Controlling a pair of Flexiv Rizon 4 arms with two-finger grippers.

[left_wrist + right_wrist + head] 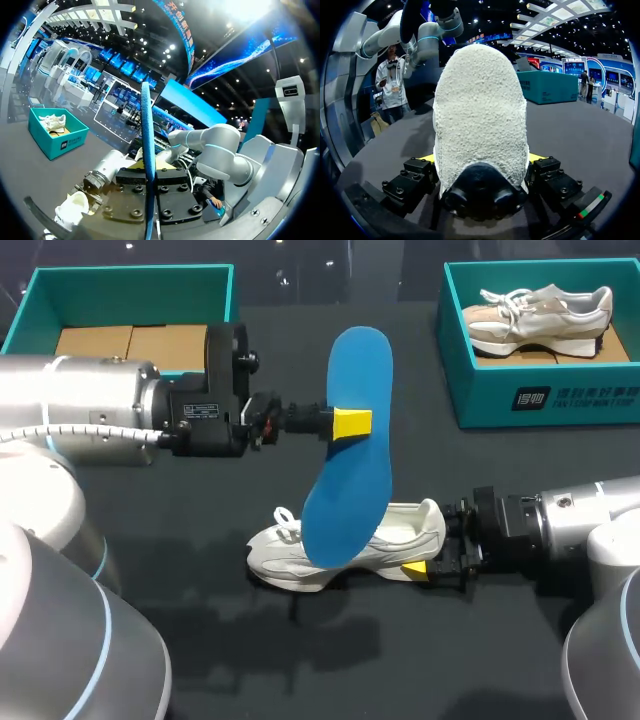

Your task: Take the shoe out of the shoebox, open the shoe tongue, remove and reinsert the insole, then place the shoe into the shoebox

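Insole held above shoe on table.
Left gripper jaws pinch the blue insole at mid-length, upright; right gripper jaws clamp the white shoe's heel from both sides.

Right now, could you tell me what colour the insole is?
The insole is bright blue, clearest in the head view.

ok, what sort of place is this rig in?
Likely a shoe-packing robot bench: black table, two teal cardboard shoeboxes, left hand pinching a blue foam insole, right hand gripping a white sneaker.
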